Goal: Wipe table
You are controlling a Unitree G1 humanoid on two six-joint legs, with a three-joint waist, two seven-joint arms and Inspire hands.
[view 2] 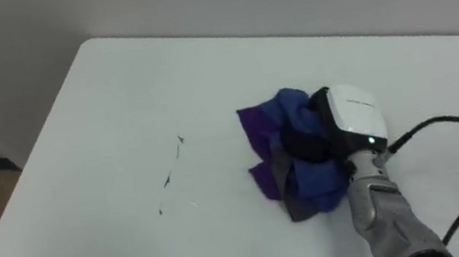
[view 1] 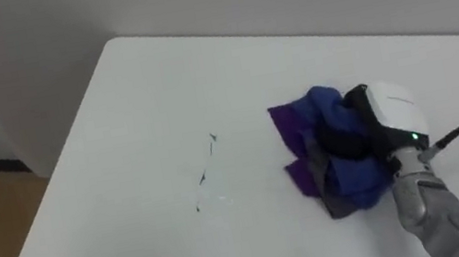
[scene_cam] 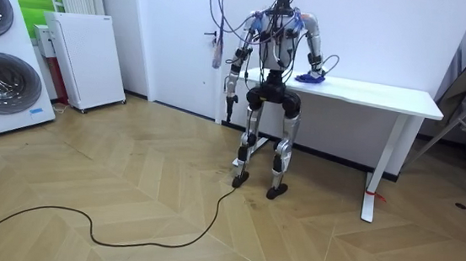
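**Bench** (view 1: 134,116): white, rectangular, flat-topped, set against a pale wall. The robot stands at its long edge, near the end on the room view's left.

**Cloth** (view 1: 303,130): crumpled rag, blue with purple folds and a grey edge. It lies bunched on the bench top, on the robot's right side, well in from the edges.

**Right hand** (view 1: 380,122): white-backed and dark-fingered, held low beside the cloth with its fingers pointing sideways into the bunch and clamped on it.

**Left hand** (scene_cam: 229,103): hangs idle at the robot's side, clear of the bench. It is fully open.

**Marks** (view 1: 207,171): thin dark streaks, possibly pen or dirt. They lie to the left of the cloth and apart from it, in a broken line running near to far. A wipe would likely need the right hand to sweep leftward across that line.
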